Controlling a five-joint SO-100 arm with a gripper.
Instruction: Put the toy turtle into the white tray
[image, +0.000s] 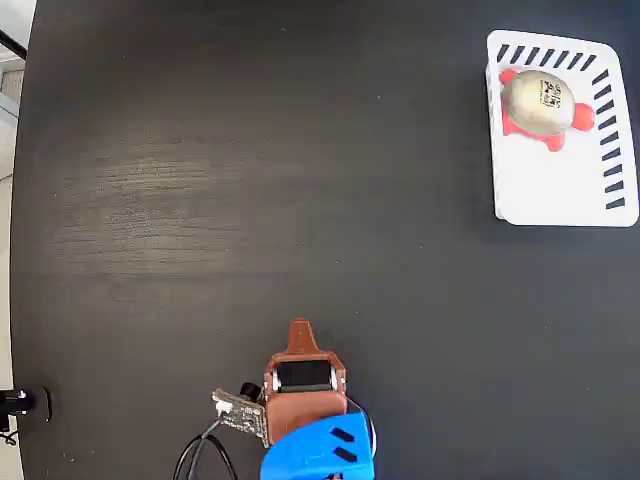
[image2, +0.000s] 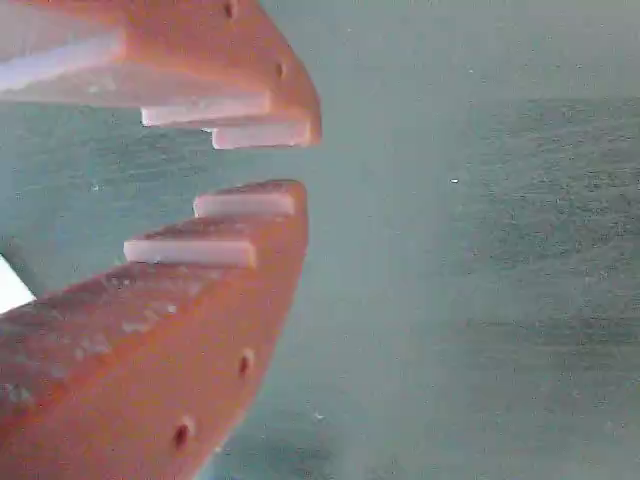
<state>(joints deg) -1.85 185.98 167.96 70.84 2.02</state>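
The toy turtle (image: 540, 108), with its red legs and shiny domed shell with a dark label, lies inside the white tray (image: 560, 195), in the tray's upper part near the slotted edges at the top right of the fixed view. My gripper (image: 301, 328) is far from it, pulled back at the bottom middle of the table on the brown and blue arm. In the wrist view my gripper (image2: 300, 160) has its orange fingers (image2: 180, 330) drawn together, with only a narrow slit at the tips and nothing between them. Neither turtle nor tray shows in the wrist view.
The black table (image: 250, 200) fills the fixed view. A small circuit board with cables (image: 238, 410) hangs off the arm's left side. The table's left edge (image: 20, 250) runs down the picture, and the tray lies close to the right edge.
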